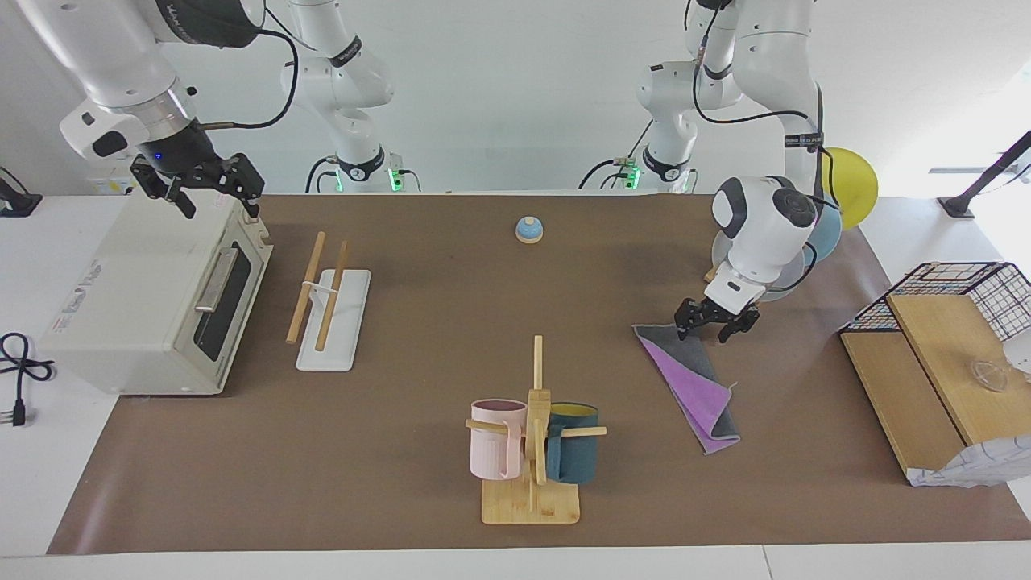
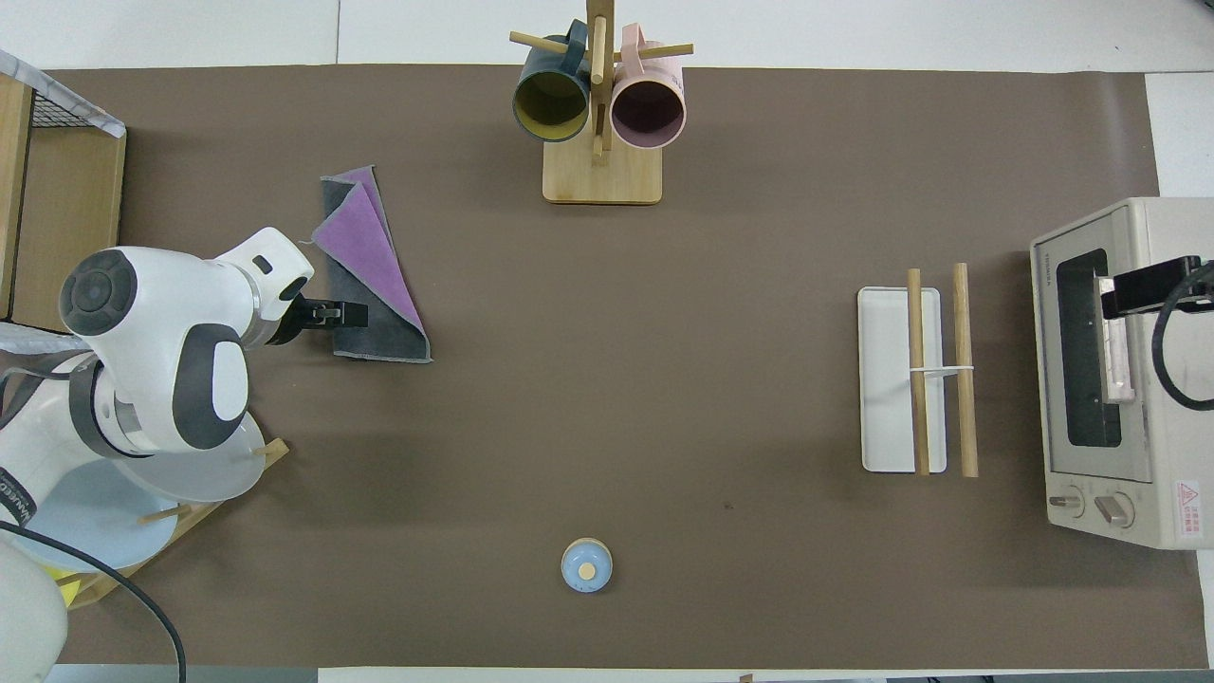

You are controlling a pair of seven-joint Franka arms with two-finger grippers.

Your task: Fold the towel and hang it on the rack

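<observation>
My left gripper sits at the corner of the soft towel, folded purple over grey, lying beside the wooden mug tree; whether its fingers clasp cloth, I cannot tell.

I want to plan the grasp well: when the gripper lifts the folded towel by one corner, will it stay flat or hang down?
The towel will probably hang limp: it is thin cloth, already folded over itself flat on the table. The fold may open, since nothing pins its layers. It looks light, so the left gripper, at its corner nearest the robots, should lift it easily.

Mug tree, toaster oven, bell.
</observation>
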